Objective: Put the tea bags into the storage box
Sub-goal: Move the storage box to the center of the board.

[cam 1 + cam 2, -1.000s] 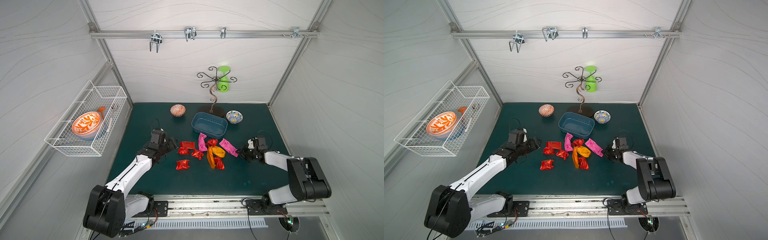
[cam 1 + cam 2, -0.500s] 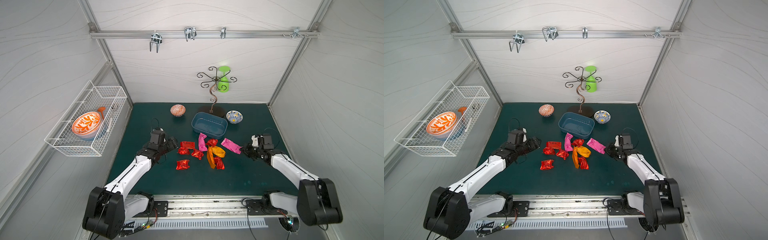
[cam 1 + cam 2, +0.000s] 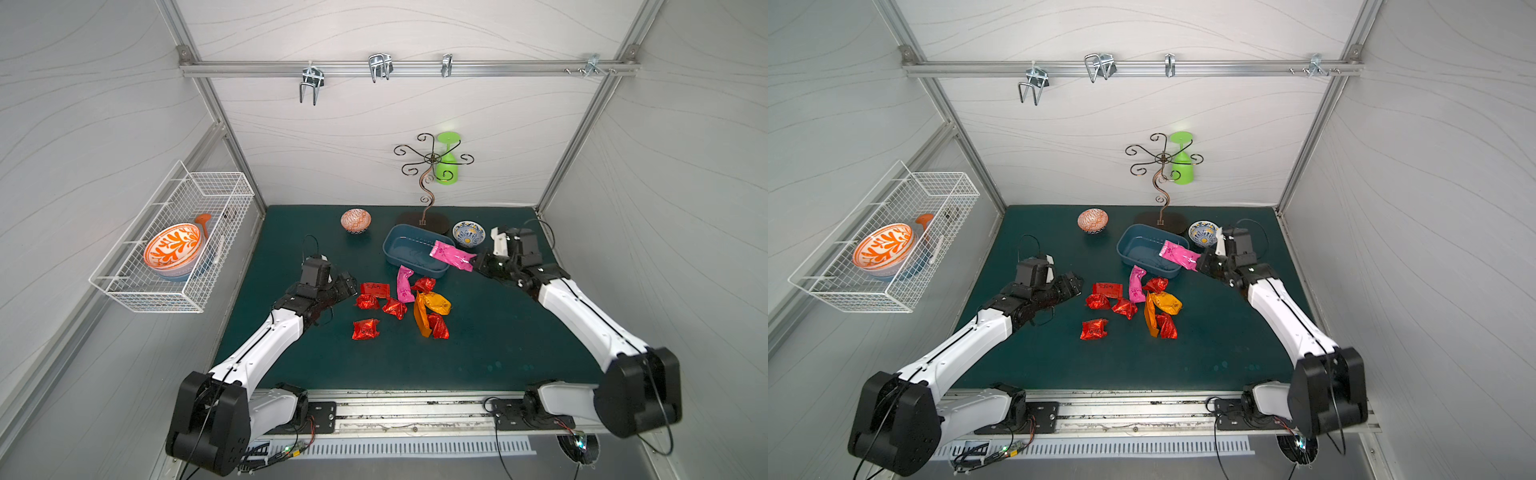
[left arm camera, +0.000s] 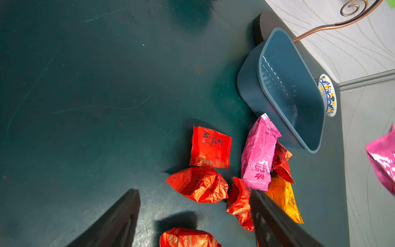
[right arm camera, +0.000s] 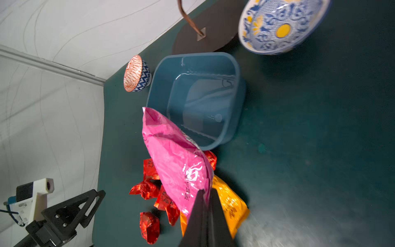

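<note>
Green mat [image 3: 291,232] inside a white-walled cell. Your right gripper [image 3: 473,262] is pinched tight on one end of a magenta tea bag [image 3: 451,255], which is lifted clear of the mat. The packet's free end reaches out from the fingertips across the near rim of the storage box [image 3: 405,251]. The box stands on the mat directly ahead of that gripper, and a blue-and-yellow bowl [image 3: 468,235] sits close beside it.

Your left gripper [image 3: 348,284] is low over the mat with its jaws spread wide and nothing between them. The other tea bags [image 3: 395,306] lie just ahead of its fingertips in a loose pile of red, magenta and orange-yellow. All of them are on the mat outside the box, between your two grippers.
</note>
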